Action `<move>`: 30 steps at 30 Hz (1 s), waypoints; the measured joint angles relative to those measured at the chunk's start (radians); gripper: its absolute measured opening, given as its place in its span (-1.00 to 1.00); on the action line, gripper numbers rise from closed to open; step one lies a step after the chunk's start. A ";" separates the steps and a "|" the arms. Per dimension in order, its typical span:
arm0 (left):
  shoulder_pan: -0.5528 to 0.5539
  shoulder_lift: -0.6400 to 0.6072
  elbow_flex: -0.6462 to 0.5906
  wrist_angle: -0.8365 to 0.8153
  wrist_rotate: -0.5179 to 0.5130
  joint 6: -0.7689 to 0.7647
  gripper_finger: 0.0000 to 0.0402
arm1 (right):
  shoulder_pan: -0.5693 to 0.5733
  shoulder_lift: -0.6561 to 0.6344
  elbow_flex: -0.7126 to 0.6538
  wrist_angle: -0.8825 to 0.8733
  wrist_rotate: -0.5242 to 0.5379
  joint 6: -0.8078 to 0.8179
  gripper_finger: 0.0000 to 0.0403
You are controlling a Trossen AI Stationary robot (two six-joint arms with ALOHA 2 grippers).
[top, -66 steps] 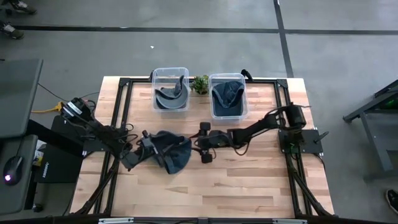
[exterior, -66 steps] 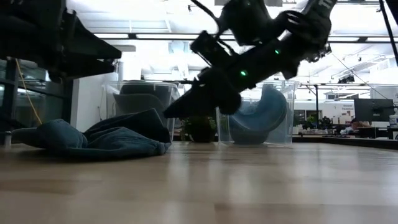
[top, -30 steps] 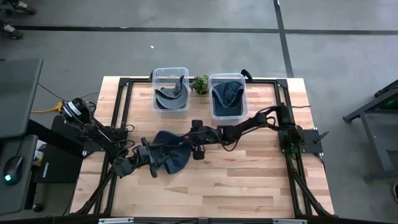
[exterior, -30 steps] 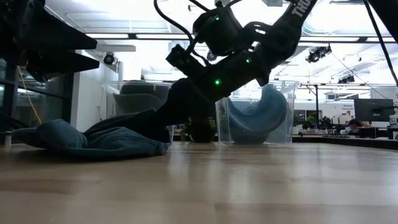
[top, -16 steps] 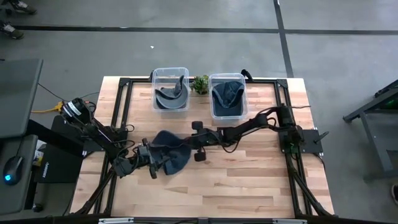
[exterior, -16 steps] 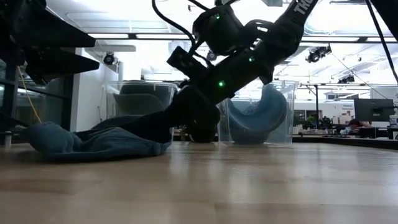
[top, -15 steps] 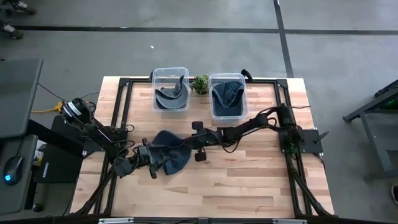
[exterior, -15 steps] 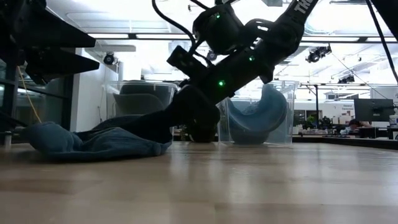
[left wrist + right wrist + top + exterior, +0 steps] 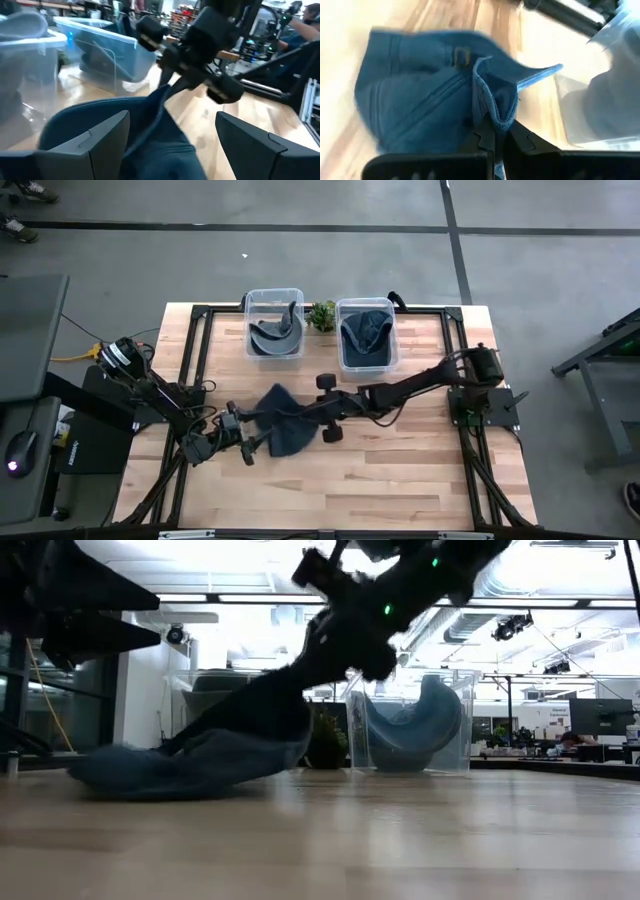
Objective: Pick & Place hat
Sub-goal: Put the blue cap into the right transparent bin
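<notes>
A dark blue hat lies mid-table. Its right part is raised, and its left part rests on the wood. My right gripper is shut on it; it reaches in from the table's right. My left gripper stands open well above the hat's left side. In the left wrist view the hat lies between the two spread fingers; whether they touch it I cannot tell. My right gripper pinches a folded edge on the hat's right side between its two fingers; how many layers, I cannot tell. The fingers come slanting down from the table's right. The held side is lifted, and the cloth slopes down to the part on the table.
At the far edge stand two clear bins: the left one holds a grey hat, the right one a blue hat. A small green plant sits between them. Bare wood lies toward the table's near edge.
My right gripper has shut on the hat's right edge, then risen a little. The hat's right side has lifted after it, while its left part has stayed on the wood.
</notes>
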 joint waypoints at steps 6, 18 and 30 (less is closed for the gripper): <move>0.000 0.000 0.042 0.003 -0.082 0.101 0.46 | 0.044 -0.089 0.000 -0.089 0.041 -0.001 -0.99; 0.000 0.000 0.116 -0.012 -0.087 0.286 0.46 | 0.104 -0.264 0.000 -0.334 0.069 -0.051 -1.00; 0.060 0.000 0.116 -0.013 0.001 0.041 0.46 | 0.213 -0.448 0.000 -0.475 0.195 -0.207 -1.00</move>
